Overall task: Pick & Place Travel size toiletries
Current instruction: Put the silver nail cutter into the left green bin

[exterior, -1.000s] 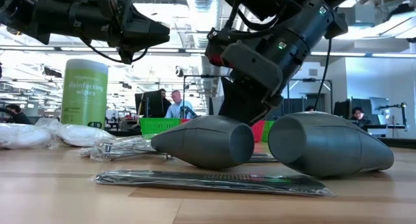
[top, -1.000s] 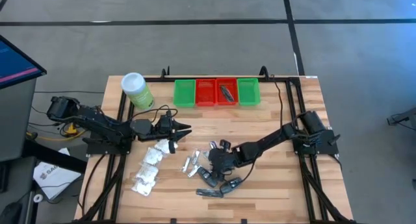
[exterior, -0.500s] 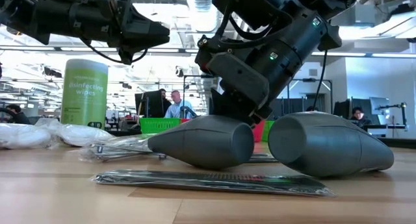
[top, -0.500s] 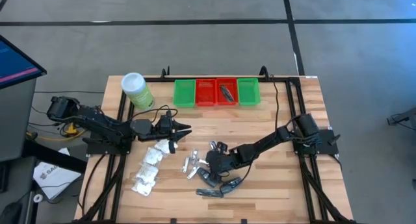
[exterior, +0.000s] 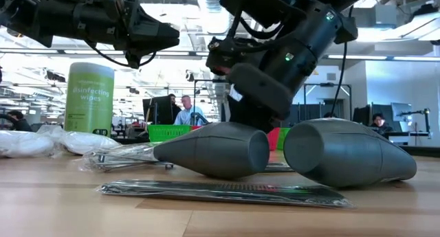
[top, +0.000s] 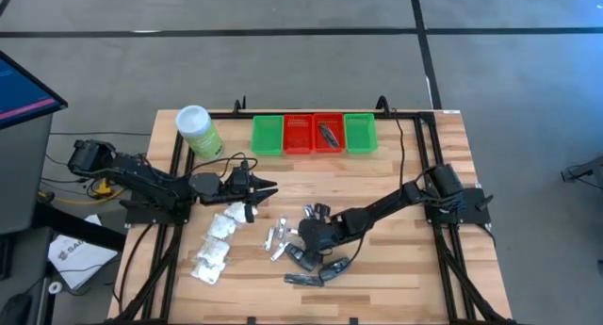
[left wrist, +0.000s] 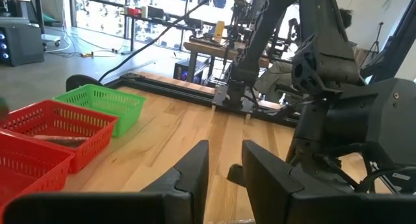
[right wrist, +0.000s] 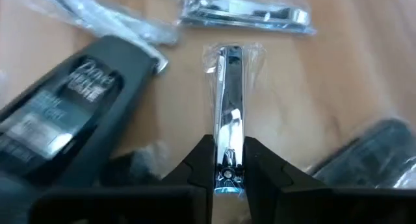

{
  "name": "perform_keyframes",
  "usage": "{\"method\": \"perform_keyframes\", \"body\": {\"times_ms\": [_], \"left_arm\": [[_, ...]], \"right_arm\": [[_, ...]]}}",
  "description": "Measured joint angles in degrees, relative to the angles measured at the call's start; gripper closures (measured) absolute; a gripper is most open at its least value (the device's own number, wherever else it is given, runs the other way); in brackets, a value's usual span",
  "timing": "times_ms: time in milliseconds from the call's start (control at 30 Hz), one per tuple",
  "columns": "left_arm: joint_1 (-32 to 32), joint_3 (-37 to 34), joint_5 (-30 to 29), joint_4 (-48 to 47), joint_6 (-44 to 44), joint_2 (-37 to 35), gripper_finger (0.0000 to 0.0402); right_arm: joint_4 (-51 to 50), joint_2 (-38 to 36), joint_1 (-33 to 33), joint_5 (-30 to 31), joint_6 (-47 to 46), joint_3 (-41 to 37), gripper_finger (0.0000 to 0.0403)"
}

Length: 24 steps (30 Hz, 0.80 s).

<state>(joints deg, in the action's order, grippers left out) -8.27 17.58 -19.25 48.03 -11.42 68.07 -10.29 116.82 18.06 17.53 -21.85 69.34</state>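
Right gripper (right wrist: 227,160) is pinched on a wrapped nail clipper (right wrist: 229,113) lying on the table (top: 396,264) among dark tubes (right wrist: 78,100); left gripper (top: 268,186) hovers part-open, holding nothing.

Open-plan robotics lab or workshop. Showing: grey concrete floor (top: 283,71) crossed by dark lines; wooden table (top: 377,188) in black metal framing; more robot arms (left wrist: 325,49) standing beyond; people sitting (exterior: 184,112) at screens under strip lighting; big windows (left wrist: 130,6) running behind; monitor (top: 24,94) glowing beside table.
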Motion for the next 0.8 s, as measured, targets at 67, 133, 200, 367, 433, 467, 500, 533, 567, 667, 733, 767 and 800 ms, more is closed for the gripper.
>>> {"method": "perform_keyframes", "body": {"times_ms": [67,133,200,367,433,467,500,533,567,667,733,767,800], "left_arm": [[0.0,0.0,0.0,0.0,0.0,0.0,0.0314],[0.0,0.0,0.2,0.2,0.0,0.0,0.0314],[0.0,0.0,1.2,0.6,0.0,0.0,0.0314],[0.0,0.0,1.7,1.5,0.0,0.0,0.0314],[0.0,0.0,1.7,2.1,0.0,0.0,0.0314],[0.0,0.0,1.7,2.3,0.0,0.0,0.0314],[0.0,0.0,1.8,2.2,0.0,0.0,0.0313],[0.0,0.0,2.4,2.2,0.5,0.0,0.0311],[0.0,0.0,3.3,2.3,0.9,0.0,0.0308],[0.0,0.0,4.2,2.4,1.5,0.0,0.0288],[0.0,0.0,4.2,2.5,2.0,0.0,0.027],[0.0,0.0,4.1,2.6,2.0,0.0,0.0261],[0.0,0.0,4.0,2.7,2.1,0.0,0.0252]], "right_arm": [[-1.5,-1.5,-0.3,1.8,0.7,-0.1,0.0357],[-1.6,-2.4,-0.8,2.5,1.1,0.1,0.0357],[-2.7,-3.4,-1.4,3.6,1.9,0.0,0.0357],[-2.8,-6.6,-3.1,5.3,4.5,0.1,0.0357],[-3.5,-8.7,-3.7,6.1,5.8,0.0,0.0357],[-2.9,-9.4,-4.0,6.6,6.4,0.1,0.0357],[-2.6,-10.2,-4.4,6.9,7.1,0.2,0.0357],[-3.1,-11.2,-4.7,7.3,7.8,0.2,0.0357],[-3.3,-12.1,-5.0,7.7,8.5,0.1,0.0357],[-3.0,-14.7,-6.1,8.3,10.4,0.1,0.0357],[-2.7,-16.2,-6.8,8.3,11.7,0.1,0.0357],[-2.6,-17.1,-7.1,8.4,12.4,0.1,0.0357],[-2.5,-17.9,-7.4,8.6,12.8,0.1,0.0357]]}}
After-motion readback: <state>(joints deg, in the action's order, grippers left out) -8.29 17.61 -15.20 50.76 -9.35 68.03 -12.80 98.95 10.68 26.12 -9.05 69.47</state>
